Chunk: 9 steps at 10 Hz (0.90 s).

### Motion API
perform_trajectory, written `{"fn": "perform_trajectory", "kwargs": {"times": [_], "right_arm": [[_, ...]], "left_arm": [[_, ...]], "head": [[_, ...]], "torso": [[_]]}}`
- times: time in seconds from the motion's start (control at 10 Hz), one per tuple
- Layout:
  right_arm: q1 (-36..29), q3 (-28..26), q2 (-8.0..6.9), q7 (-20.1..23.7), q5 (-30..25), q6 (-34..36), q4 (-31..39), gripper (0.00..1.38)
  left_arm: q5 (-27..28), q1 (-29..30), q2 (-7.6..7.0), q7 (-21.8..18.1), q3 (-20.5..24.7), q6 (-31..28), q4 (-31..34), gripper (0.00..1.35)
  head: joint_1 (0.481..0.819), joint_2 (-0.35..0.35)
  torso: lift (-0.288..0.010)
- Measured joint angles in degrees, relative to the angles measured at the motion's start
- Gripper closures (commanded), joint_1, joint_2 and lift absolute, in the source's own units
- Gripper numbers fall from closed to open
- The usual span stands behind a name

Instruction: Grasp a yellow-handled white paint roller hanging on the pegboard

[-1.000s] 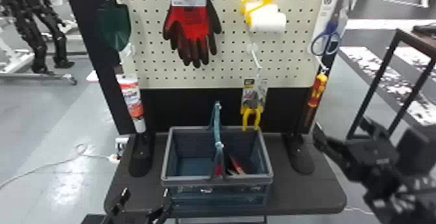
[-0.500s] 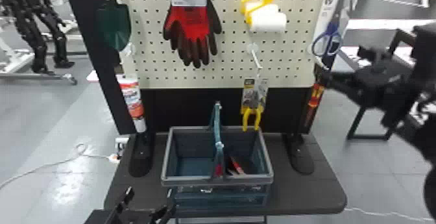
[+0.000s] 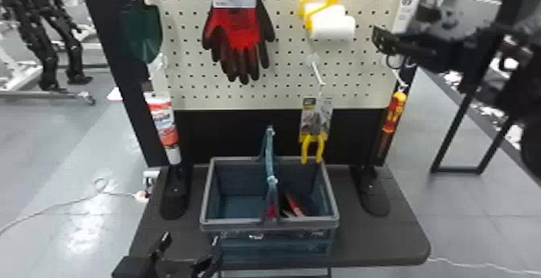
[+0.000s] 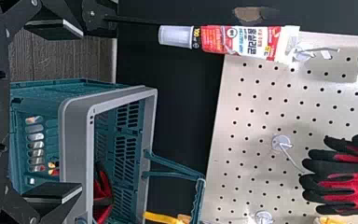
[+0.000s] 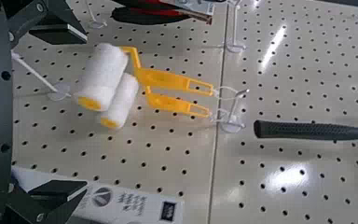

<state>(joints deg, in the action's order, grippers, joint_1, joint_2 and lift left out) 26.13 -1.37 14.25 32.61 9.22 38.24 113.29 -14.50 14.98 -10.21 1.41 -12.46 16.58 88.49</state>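
Approach step: right pincer (image 3: 386, 43), fingers spread, upper right near paint roller (image 3: 332, 27); next, straddle the yellow handle and close. Left pincer (image 3: 185, 254) spread, parked bottom left.

Paint roller (image 3: 331, 23), 1 o'clock on pegboard (image 3: 281, 79): yellow handle top cut by top edge. Trowel (image 3: 141, 31), 11 o'clock: handle cut likewise. Right arm (image 3: 463, 43), 2 o'clock: blurred, covers pegboard's right edge. Left gripper (image 3: 189, 253), 6 o'clock: body cut by bottom edge. Basket (image 3: 233, 223), 6 o'clock: red-handled tool (image 3: 293, 208) half hidden by wall, kind unclear. Hammer (image 5: 307, 130): head beyond picture edge.
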Motion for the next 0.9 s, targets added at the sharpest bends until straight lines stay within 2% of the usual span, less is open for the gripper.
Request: {"fn": "perform_trajectory", "kwargs": {"times": [0.2, 0.4, 0.7, 0.9], "right_arm": [[6.2, 4.9, 2.43, 0.0, 5.3, 0.6, -4.1, 0.19], [12.5, 11.6, 4.18, 0.2, 14.9, -0.9, -11.6, 0.19], [19.9, 19.2, 8.39, 1.2, 18.9, -2.9, -17.5, 0.19], [23.6, 23.7, 11.24, 1.8, 21.3, -3.6, -20.9, 0.19]], "left_arm": [[0.0, -0.3, -0.14, 0.0, -0.3, -0.6, 0.0, 0.15], [-0.1, -0.6, -0.24, 0.0, -0.6, -0.9, -0.2, 0.15], [-1.0, -2.0, -1.06, 0.0, -2.3, -0.5, -1.4, 0.15], [-1.3, -2.2, -0.62, 0.0, -2.4, -0.3, -2.2, 0.15]], "head": [[0.549, 0.000], [0.549, 0.000], [0.549, 0.000], [0.549, 0.000]], "torso": [[-0.100], [-0.100], [-0.100], [-0.100]]}}
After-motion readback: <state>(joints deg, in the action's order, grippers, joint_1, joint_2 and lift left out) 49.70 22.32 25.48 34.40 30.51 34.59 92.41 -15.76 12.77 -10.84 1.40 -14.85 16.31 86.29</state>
